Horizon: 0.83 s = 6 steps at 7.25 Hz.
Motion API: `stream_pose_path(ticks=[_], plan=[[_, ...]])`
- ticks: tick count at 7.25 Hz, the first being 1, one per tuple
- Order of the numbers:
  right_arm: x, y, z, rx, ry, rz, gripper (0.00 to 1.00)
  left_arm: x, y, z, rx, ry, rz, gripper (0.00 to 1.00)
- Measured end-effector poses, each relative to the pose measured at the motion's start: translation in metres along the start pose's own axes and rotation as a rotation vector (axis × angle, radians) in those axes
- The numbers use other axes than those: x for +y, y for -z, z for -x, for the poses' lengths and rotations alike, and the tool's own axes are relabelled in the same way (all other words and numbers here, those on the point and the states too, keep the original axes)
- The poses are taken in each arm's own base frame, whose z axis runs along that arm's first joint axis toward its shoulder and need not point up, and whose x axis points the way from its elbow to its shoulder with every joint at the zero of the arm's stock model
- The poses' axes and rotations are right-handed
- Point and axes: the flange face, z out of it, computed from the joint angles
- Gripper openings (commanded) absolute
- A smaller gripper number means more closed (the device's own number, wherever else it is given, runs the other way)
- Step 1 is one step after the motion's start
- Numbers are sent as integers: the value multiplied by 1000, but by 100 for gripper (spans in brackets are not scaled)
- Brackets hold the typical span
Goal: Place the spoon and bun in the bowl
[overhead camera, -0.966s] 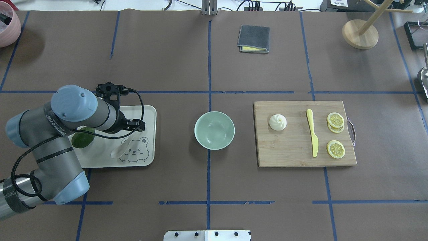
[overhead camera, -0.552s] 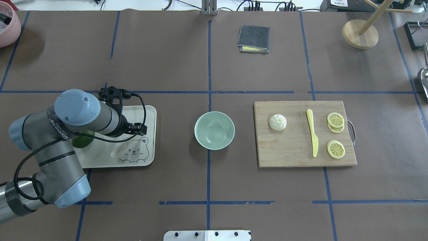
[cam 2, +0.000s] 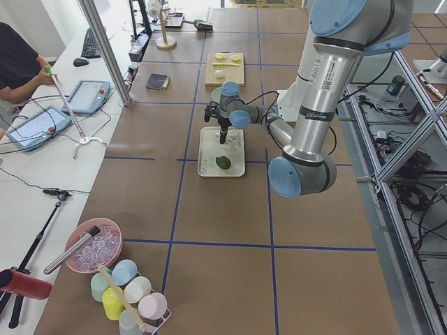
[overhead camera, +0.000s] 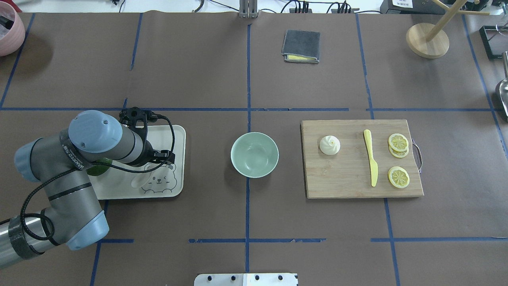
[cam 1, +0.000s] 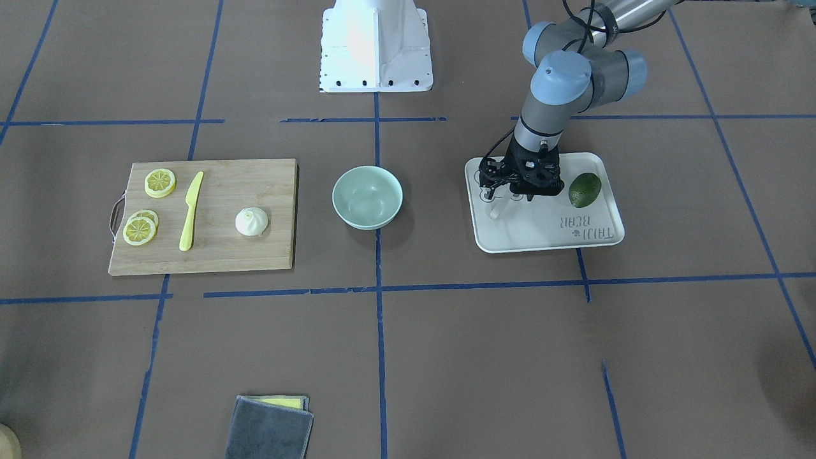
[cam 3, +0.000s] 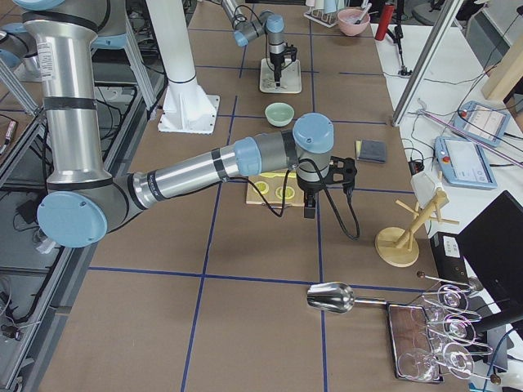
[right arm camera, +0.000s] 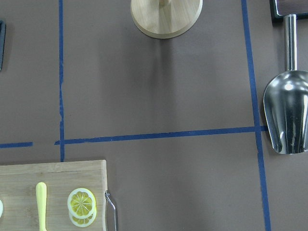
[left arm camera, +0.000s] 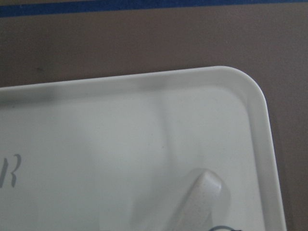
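The translucent whitish spoon [cam 1: 494, 210] lies on the white bear-print tray [cam 1: 542, 239]. The left arm partly hides it from above [overhead camera: 139, 180], and its handle end shows in the left wrist view [left arm camera: 197, 197]. My left gripper [cam 1: 510, 194] hangs low over the spoon and looks open. The mint-green bowl [overhead camera: 254, 155] stands empty at the table's middle. The white bun [overhead camera: 330, 145] sits on the wooden cutting board [overhead camera: 349, 186]. My right gripper [cam 3: 311, 214] shows only in the exterior right view, above the table beyond the board, and I cannot tell its state.
A green avocado-like fruit [cam 1: 584, 189] lies on the tray beside the left gripper. A yellow knife [overhead camera: 371, 159] and lemon slices [overhead camera: 398, 176] lie on the board. A grey cloth [overhead camera: 301, 45], a wooden stand [overhead camera: 427, 39] and a metal scoop [right arm camera: 287, 113] are farther off.
My left arm has shifted toward the robot's side and lowered its wrist over the tray, covering more of the spoon. Nothing else has moved.
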Motion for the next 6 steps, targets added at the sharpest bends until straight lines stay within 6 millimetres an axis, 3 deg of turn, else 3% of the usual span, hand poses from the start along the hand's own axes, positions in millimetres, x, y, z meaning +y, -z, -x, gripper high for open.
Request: stream_pose_path(ticks=[1,3,4,6], plan=[[0,0,0,0,1,0,100,1,-1,0,-1,-1,2,73],[-1,1,2,-1,3,-2,100,1,-1,-1,-1,0,3,29],[-2,1,2,-1,5,-3,100,1,-1,-1,-1,2,3,14],[-2,1,3,-1,6,-3,100,1,-1,-2,2,29,2,3]])
